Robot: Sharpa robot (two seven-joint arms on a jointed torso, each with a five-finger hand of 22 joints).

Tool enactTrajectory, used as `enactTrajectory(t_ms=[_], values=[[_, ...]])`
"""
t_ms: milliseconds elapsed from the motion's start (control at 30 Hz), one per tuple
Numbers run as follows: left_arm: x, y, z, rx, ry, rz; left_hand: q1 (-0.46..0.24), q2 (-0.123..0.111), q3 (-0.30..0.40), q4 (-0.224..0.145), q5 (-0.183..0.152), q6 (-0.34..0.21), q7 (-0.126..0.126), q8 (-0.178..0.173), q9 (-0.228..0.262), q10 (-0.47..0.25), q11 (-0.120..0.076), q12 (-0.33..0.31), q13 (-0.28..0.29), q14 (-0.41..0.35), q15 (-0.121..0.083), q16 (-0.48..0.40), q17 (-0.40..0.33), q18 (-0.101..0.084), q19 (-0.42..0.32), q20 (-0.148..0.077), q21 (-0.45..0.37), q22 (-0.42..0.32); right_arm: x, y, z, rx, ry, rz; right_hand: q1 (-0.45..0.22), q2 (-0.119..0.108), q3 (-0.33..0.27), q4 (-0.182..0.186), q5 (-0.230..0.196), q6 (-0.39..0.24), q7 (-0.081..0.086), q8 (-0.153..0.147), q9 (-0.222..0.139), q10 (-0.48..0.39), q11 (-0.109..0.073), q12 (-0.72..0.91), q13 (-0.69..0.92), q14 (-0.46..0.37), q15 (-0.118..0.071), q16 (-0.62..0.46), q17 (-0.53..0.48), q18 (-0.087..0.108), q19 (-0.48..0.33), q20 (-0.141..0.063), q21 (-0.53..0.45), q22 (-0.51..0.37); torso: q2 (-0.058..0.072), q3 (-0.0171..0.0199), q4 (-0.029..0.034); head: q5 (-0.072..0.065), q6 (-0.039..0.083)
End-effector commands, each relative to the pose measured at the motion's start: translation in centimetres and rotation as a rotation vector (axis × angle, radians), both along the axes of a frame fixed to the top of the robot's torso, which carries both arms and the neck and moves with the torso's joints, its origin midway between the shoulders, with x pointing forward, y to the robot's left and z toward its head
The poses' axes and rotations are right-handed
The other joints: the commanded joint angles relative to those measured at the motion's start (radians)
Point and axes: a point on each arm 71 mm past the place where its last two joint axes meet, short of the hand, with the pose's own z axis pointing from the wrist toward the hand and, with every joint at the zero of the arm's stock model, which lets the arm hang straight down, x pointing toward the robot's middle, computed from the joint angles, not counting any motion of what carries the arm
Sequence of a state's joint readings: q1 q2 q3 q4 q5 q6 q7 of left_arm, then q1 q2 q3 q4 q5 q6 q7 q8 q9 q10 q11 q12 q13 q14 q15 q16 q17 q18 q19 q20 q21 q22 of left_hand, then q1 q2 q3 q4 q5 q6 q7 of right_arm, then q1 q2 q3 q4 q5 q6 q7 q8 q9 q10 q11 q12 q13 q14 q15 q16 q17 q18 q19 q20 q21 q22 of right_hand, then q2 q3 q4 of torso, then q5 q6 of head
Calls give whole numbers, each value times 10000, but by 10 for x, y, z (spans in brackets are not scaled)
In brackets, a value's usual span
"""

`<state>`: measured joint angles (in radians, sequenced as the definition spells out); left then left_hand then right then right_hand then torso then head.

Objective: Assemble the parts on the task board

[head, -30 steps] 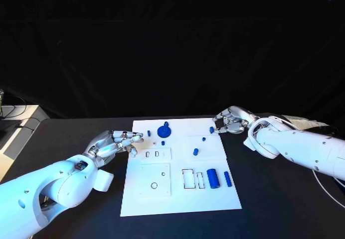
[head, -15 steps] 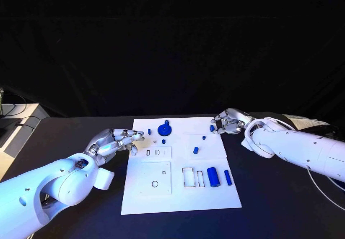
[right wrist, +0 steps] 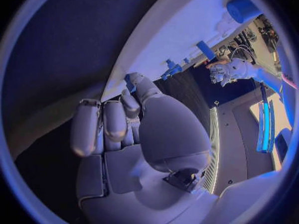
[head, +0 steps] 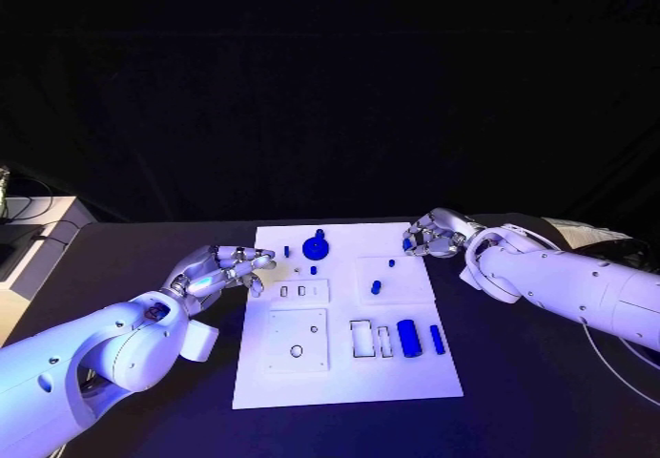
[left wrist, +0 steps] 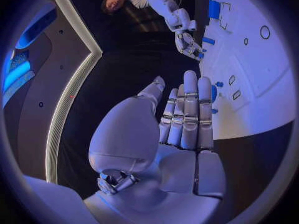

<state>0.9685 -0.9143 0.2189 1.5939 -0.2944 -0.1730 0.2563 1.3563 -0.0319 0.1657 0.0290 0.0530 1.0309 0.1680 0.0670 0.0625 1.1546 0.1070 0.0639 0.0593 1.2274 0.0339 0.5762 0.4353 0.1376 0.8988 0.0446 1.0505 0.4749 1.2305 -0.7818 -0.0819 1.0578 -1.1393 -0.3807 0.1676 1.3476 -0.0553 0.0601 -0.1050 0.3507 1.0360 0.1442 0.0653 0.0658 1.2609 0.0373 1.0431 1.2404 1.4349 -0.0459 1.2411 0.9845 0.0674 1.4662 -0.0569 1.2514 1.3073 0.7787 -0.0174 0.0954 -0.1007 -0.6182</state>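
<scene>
The board's [head: 344, 382] near strip is bare, and so is the black table [head: 536, 382] off both its long edges toward the near corners. Its far end is crowded: a blue disc [head: 315, 250] and small pegs [head: 374, 286] stand there, with the left hand [head: 220, 272] just off the left edge and the right hand [head: 435, 236] at the far right corner. A cylinder [head: 408, 337] and bar [head: 438, 340] lie by the right edge.

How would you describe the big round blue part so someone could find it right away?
Start at the white task board in the middle of the black table and go to its far edge. The round blue part lies there, left of the middle, nearer the left robot hand. It is the only wide disc; the other blue pieces are a thick cylinder and slim pegs or bars.
</scene>
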Motion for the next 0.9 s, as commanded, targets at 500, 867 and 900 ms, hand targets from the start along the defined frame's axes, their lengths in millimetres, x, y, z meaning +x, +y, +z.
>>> enactTrajectory(t_ms=[500, 867, 900], values=[[-1, 1, 1, -53, -93, -86, 14, 38, -20, -11, -14, -40, 7, -42, 10, -46, 45, -40, 12, -69, -10, 34, -4, 130, -34, -12, 67, -26, 0, 5, -4, -142, 212, 149, -205, 434, 278, -84, -11, 891, -270, 37, 6, 139, -253, 176, 139, 9, -128, -53, 51, -39, 360, -102, 80, 1786, 16, 14, -19, 28, -48], [-1, 1, 1, -37, -76, -80, 8, 42, -28, -8, -14, -45, -1, -40, 11, -46, 42, -40, 12, -67, -11, 34, -6, 133, -33, -10, 70, -32, -2, 5, 5, 31, -960, -584, -400, 789, 311, 89, 469, 1249, -447, 80, 23, 271, -376, 243, 252, 36, -215, -44, 101, -88, 393, -205, 189, 1811, 9, 19, -7, 42, -66], [-1, 1, 1, -36, -75, -79, 8, 42, -28, -8, -14, -45, -1, -40, 11, -46, 42, -40, 12, -67, -11, 34, -6, 133, -33, -10, 70, -32, -2, 6, 6, 57, -1051, -647, -388, 791, 307, 78, 495, 1295, -470, 85, 22, 292, -395, 245, 267, 38, -230, -37, 115, -93, 399, -221, 198, 1813, 8, 18, -7, 45, -68]])
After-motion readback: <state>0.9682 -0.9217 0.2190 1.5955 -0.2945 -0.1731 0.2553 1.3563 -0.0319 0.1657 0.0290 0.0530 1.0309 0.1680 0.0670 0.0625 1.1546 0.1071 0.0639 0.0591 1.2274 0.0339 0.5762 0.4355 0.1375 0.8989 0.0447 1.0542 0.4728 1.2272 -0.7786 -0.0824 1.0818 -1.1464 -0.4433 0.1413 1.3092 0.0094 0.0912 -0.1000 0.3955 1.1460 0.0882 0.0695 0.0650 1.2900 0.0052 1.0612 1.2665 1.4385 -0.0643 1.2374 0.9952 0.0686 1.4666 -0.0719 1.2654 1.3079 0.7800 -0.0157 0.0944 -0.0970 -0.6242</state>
